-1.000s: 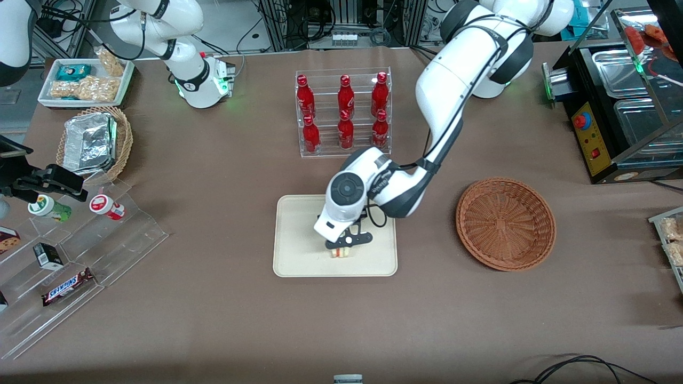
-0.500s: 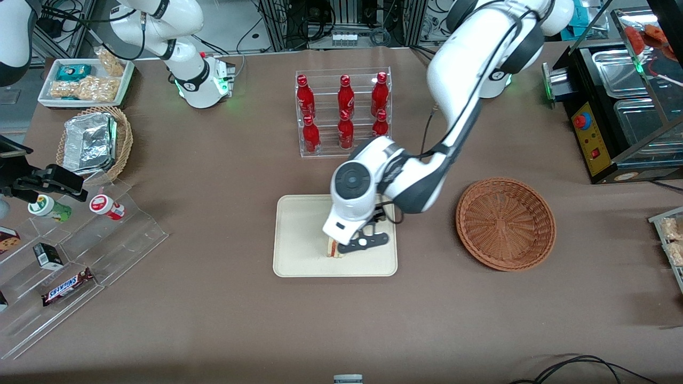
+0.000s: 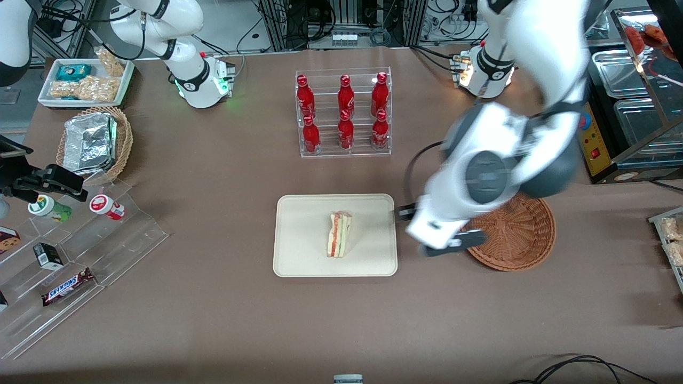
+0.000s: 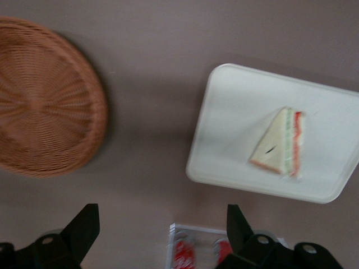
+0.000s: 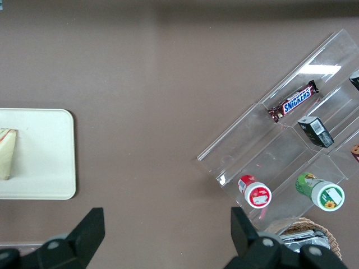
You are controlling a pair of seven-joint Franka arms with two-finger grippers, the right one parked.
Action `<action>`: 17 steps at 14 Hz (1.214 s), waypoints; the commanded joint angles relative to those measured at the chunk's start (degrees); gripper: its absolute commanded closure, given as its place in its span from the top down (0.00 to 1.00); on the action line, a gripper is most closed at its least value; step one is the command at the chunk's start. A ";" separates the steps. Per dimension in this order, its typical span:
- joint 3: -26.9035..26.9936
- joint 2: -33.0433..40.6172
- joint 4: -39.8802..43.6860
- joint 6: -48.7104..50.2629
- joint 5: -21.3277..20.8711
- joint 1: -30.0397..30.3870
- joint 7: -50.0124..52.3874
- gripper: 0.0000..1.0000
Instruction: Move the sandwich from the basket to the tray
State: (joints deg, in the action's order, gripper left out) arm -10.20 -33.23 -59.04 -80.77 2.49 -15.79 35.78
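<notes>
From the front, the sandwich (image 3: 339, 234) lies alone near the middle of the cream tray (image 3: 299, 256), its red and green filling edge showing. A second ago the gripper (image 3: 445, 244) was pressed down over it there; now it has lifted away and hangs above the table between the tray and the reddish-brown basket (image 3: 525, 240), partly over the basket's rim. The arm has swung toward the working arm's end of the table and hides part of the basket. The rack of red bottles (image 3: 344, 112) stands farther from the camera than the tray, unchanged. In the left wrist view, the gripper (image 4: 162, 232) has its fingers (image 4: 84, 224) spread wide with nothing between them; the sandwich (image 4: 279, 143) rests on the tray (image 4: 235, 112), with the basket (image 4: 45, 101) well apart. In the right wrist view, the sandwich (image 5: 7, 152) sits on the tray (image 5: 50, 168).
</notes>
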 commanded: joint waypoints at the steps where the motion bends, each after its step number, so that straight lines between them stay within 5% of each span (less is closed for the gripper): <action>1: -0.43 5.01 -2.75 7.71 1.38 8.20 -10.69 1.00; 6: -0.17 15.01 -12.98 12.50 -6.78 14.20 -16.00 1.00; 11: -0.08 25.13 -27.34 5.55 -6.01 17.81 -19.87 1.00; 17: -0.61 32.16 -29.28 6.42 -6.36 21.59 -30.77 1.00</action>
State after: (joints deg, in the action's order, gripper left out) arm -10.06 -5.46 -84.93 -73.20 -3.28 5.22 6.86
